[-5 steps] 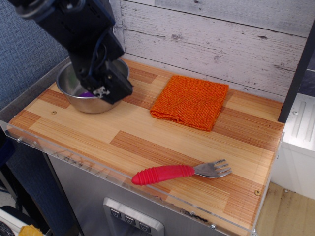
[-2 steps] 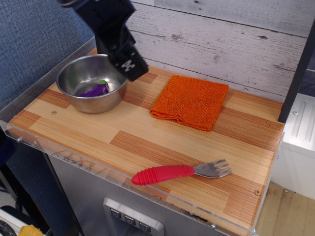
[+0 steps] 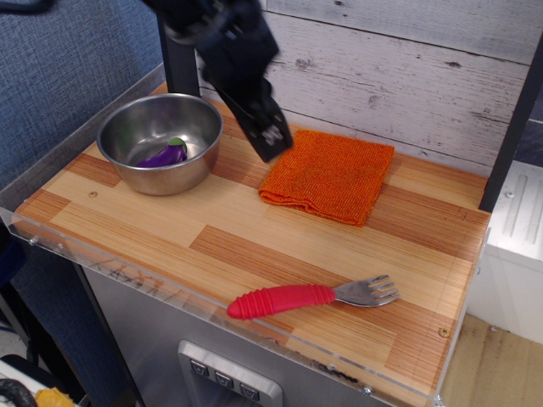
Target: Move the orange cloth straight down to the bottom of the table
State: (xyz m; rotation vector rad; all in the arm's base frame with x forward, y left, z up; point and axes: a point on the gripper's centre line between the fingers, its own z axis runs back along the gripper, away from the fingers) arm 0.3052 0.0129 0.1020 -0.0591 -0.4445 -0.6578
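The orange cloth [image 3: 329, 175] lies folded and flat on the wood-plank table [image 3: 204, 229], at the back, right of centre. My black gripper [image 3: 270, 140] hangs above the table just left of the cloth's back left corner, tip pointing down and to the right. It holds nothing that I can see. Its jaws appear closed together, but the view is too blurred to be sure.
A steel bowl [image 3: 159, 151] with a purple eggplant toy [image 3: 164, 156] stands at the back left. A red-handled fork [image 3: 307, 297] lies near the front edge. A clear plastic rim [image 3: 170, 287] runs along the front. A plank wall stands behind.
The arm has come down a little and swung right, from over the bowl to beside the cloth's left corner. The eggplant toy now shows in the bowl. Cloth and fork have not moved.
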